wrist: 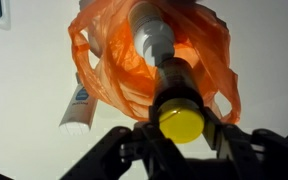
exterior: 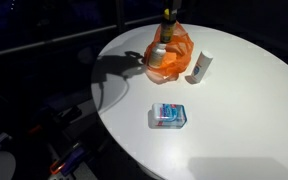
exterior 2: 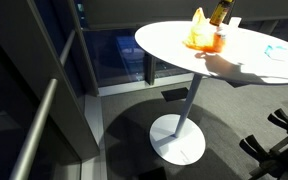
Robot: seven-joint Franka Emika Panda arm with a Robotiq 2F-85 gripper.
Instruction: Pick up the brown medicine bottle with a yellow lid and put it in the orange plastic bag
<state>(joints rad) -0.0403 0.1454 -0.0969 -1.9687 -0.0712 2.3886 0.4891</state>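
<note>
The jaws grip the brown bottle [wrist: 175, 84] near its yellow lid [wrist: 181, 122], directly over the orange bag [wrist: 106, 78].

Round white table [exterior 2: 169, 45] on a single pedestal [exterior 2: 191, 95] with a round white base [exterior 2: 177, 140]; grey carpet [exterior 2: 114, 130] beneath. Orange plastic bag [exterior 2: 198, 34] sits on the tabletop near the far edge, mouth upward. Brown bottle [exterior 2: 221, 13] tilted above it, lower end at the bag's mouth, upper end reaching the frame's top edge; the lid cannot be made out. Small white item [exterior 2: 234, 21] just beside the bag, too small to identify. Pale blue item [exterior 2: 277, 50] lies well apart, near the frame's right edge. Dark window panels [exterior 2: 119, 55] behind the table. Pale rail [exterior 2: 34, 130] runs diagonally at lower left. Dark objects [exterior 2: 279, 140] at lower right, indistinct.
</note>
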